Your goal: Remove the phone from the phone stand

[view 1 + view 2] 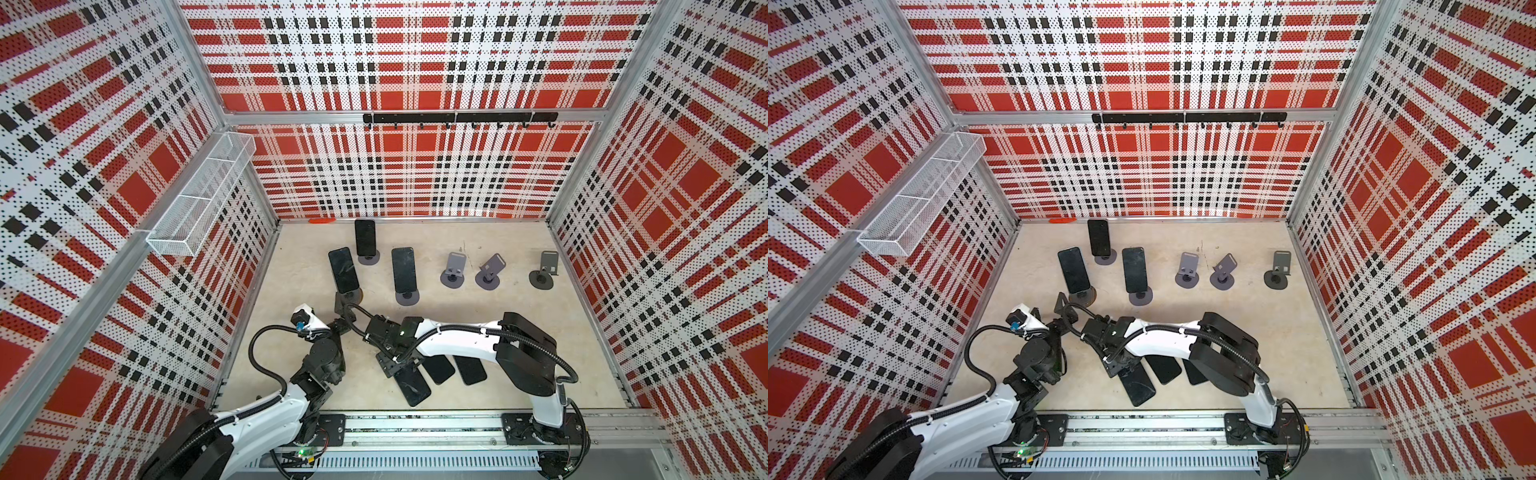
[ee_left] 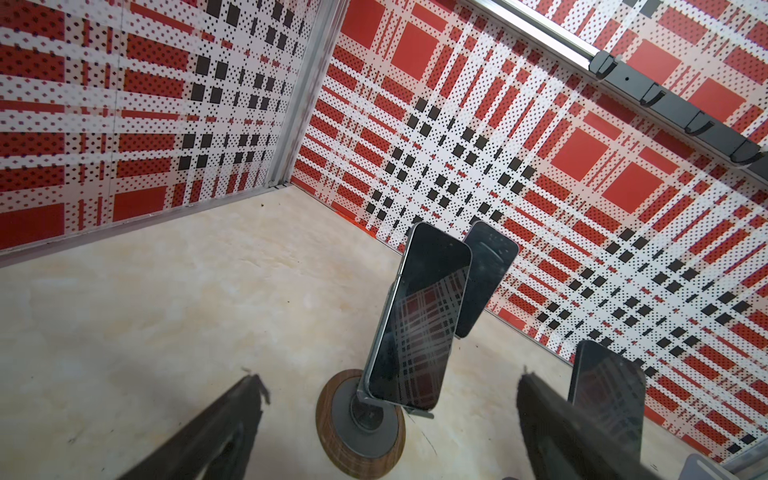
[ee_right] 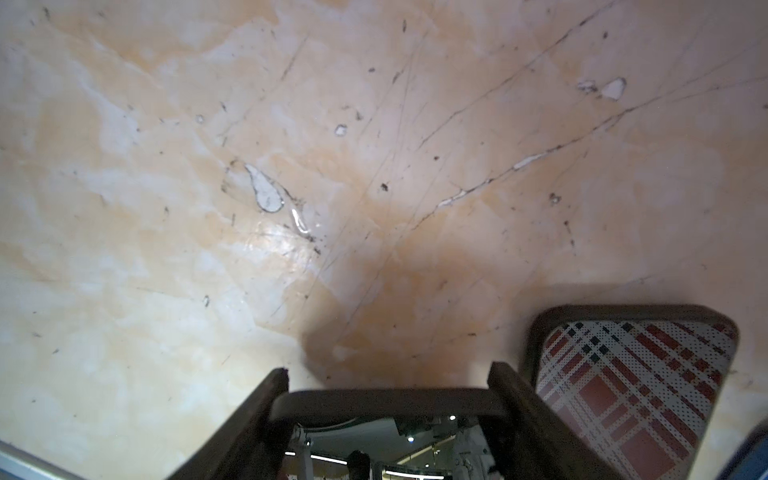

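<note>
The left gripper [image 2: 390, 380] stands wide open, facing a dark phone [image 2: 419, 320] propped on its round-based phone stand [image 2: 361, 419]. The right gripper [image 3: 388, 372] is clamped on a second phone [image 3: 386, 405] — low by the table [image 3: 291, 166], just beside a flat phone [image 3: 636, 374].
</note>
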Robot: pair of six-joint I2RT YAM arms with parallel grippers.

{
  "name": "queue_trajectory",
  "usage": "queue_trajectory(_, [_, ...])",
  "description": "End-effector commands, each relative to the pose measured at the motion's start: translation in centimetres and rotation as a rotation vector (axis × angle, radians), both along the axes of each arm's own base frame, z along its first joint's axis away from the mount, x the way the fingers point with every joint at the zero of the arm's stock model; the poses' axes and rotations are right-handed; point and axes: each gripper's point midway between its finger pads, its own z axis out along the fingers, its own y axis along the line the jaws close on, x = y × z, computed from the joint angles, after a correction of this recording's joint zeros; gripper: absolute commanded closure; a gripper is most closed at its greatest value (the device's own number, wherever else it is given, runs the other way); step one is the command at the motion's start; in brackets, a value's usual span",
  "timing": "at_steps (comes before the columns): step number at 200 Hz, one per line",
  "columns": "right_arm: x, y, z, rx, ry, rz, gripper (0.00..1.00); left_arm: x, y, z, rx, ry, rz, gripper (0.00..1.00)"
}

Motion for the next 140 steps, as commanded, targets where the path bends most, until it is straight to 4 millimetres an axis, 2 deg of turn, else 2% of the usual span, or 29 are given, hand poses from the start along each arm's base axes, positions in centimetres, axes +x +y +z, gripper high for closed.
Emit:
queue_trajectory(1, [-0.7,0.1,-2.1,0.002,0.030,-0.007,0.39,0.0,0.3,-0.1,0.006,0.003,0.012,0.02])
queue_trajectory(76, [-1.1,-0.2,-3.7,0.004,0.042,-0.014,0.37,-0.6,1.2,0.4,0.011,-0.014,0.045,0.02])
queue_trajectory(140, [-1.0,0.0,-4.1,0.016,0.034,-0.012,0.34,-1.1,1.8,0.6,-0.008,-0.036,0.062,0.02])
